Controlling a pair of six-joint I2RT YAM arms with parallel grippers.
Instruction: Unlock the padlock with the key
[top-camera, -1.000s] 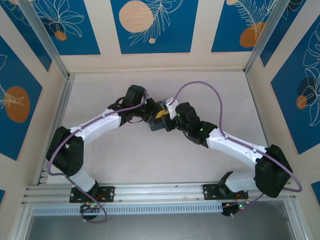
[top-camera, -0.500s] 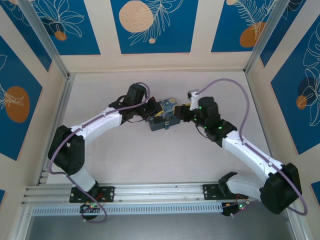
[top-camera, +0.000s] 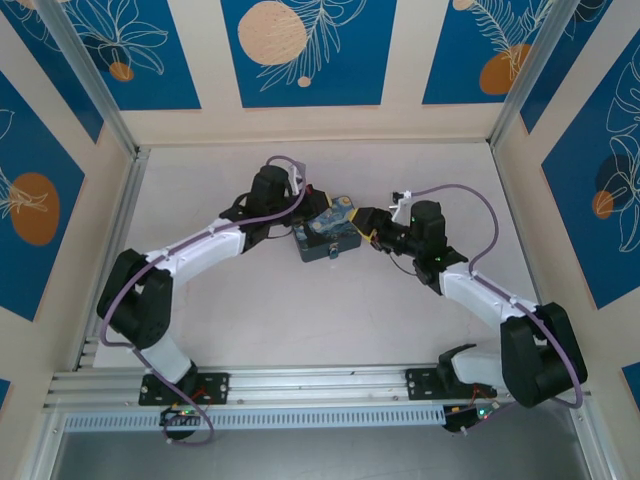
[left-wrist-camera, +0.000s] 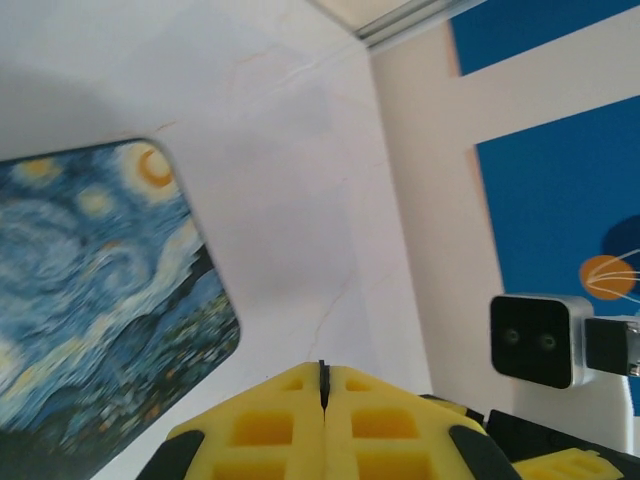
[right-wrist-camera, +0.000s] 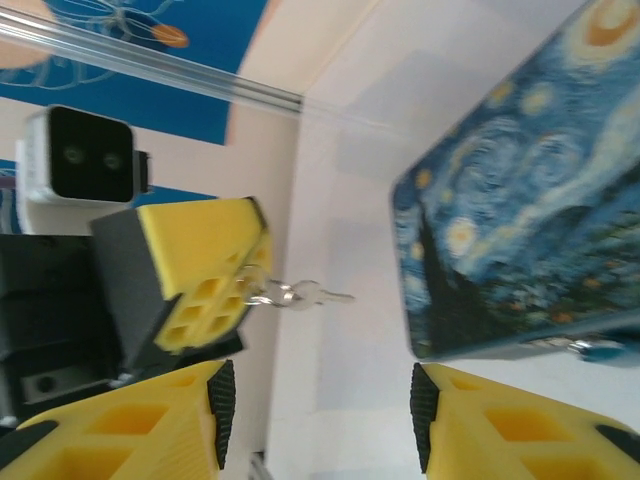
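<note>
Two arms meeting mid-bench over one painted box.

1. Left end effector: yellow pads clenched flat together, pinching the key's rings at the very tip. In the right wrist view, just left of the box, tips turned toward it. White camera housing mounted behind the pads.

2. Key: thin, silvery, hung from small rings at the left pads' tip. Roughly level, blade pointing out into open air, well above the box. Pale bench behind.

3. Right end effector: released, pads spread well apart, nothing between them. In the overhead view, just right of the box and pointed at it.

4. Box: square, rounded corners, blue-and-yellow swirl lid, dark sides. Resting on the bench between the two end effectors.

5. Padlock: small teal-blue piece with a bit of bright metal beside it, at the box's side edge, by the right margin of the right wrist view. Mostly cut off; locked or not, impossible to tell. Apart from the key.

6. Surround: cream walls with blue leaf-print panels on three sides.
</note>
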